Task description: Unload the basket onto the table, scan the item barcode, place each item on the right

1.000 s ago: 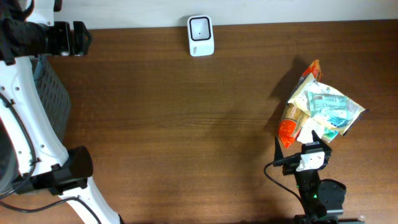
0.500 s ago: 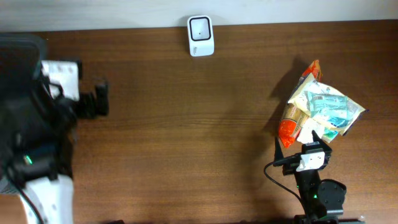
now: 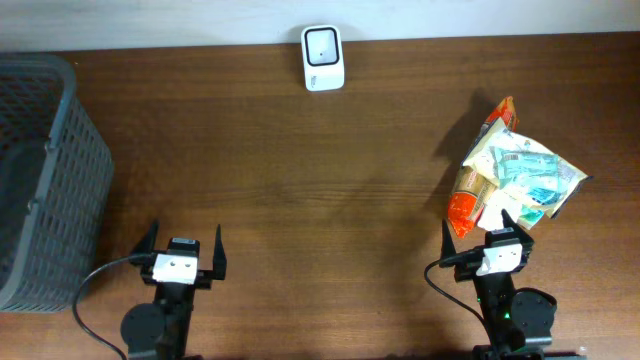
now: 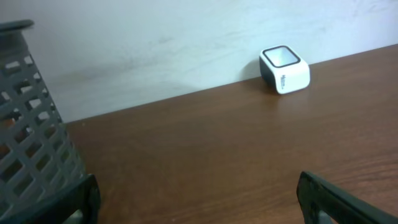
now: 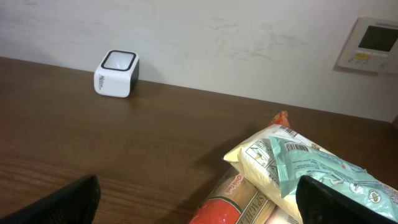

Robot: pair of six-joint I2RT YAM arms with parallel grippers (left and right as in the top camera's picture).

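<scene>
At the bottom left of the overhead view, the left gripper (image 3: 184,245) is resting with its jaws spread wide, grasping nothing. At the bottom right, the right gripper (image 3: 478,236) is likewise standing released and empty. Its fingertips are lying at the near edge of a pile of crinkly plastic snack packets (image 3: 510,170), orange, cream and teal, at the right of the brown wooden table (image 3: 300,190); contact cannot be told. In the right wrist view, a barcode (image 5: 299,150) is showing on the teal packet (image 5: 329,174). A dark grey plastic mesh basket (image 3: 45,170) is sitting at the left edge. Farthest off, at top centre, a small white cube-shaped scanner with a black window (image 3: 323,57) is standing against the pale wall (image 4: 155,37).
</scene>
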